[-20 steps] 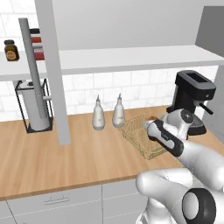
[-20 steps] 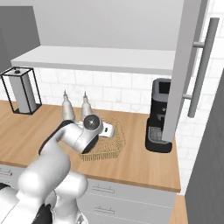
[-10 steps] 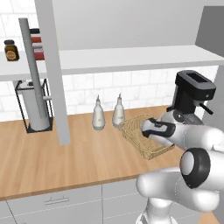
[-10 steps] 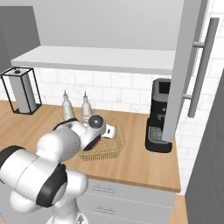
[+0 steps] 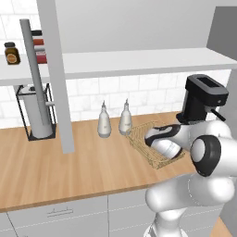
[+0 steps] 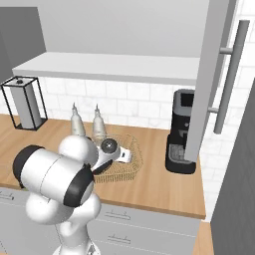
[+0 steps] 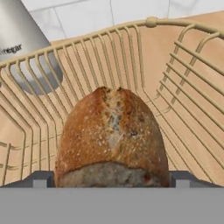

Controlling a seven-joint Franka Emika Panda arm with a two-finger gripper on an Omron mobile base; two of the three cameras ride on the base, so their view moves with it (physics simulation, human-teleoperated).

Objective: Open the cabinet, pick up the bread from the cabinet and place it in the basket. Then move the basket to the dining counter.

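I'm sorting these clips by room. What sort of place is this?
A kitchen, rendered: a wooden worktop backed by white tiles, a coffee machine against the wall, and bread held in the gripper over a wire basket.

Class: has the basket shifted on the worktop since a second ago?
No. The basket sits just as near the coffee machine and bottles.
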